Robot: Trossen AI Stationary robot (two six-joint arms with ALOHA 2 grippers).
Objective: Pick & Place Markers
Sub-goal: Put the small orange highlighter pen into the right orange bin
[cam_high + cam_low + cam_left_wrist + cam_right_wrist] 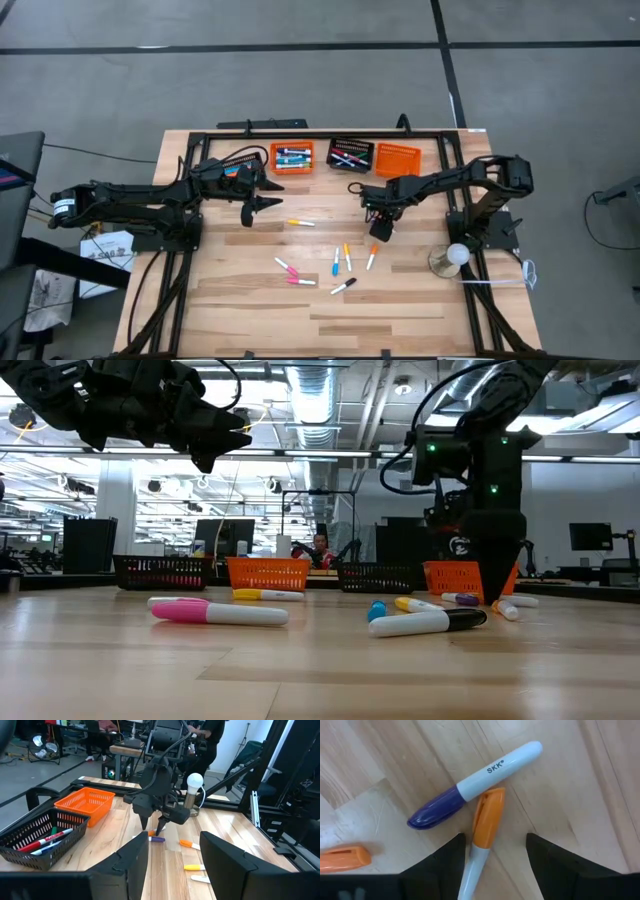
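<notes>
Several markers lie loose on the wooden table point(250, 310): a yellow one point(300, 222), pink ones point(299, 282), a blue one point(335, 263), orange ones point(371, 258) and a black one point(343, 286). My right gripper point(495, 850) points down, open, low over an orange-capped marker point(487, 817). One finger stands on each side of that marker. A purple-capped marker point(475, 785) lies flat just beyond it. My left gripper point(262, 205) hangs open in the air at mid-left, holding nothing.
Four small baskets stand along the far edge: an orange one point(292, 157) and a black one point(350, 155), both holding markers, another orange one point(397, 158), and another black one at the left. A lamp with a white bulb point(455, 255) stands at the right. A third orange cap point(342, 858) lies near my right gripper.
</notes>
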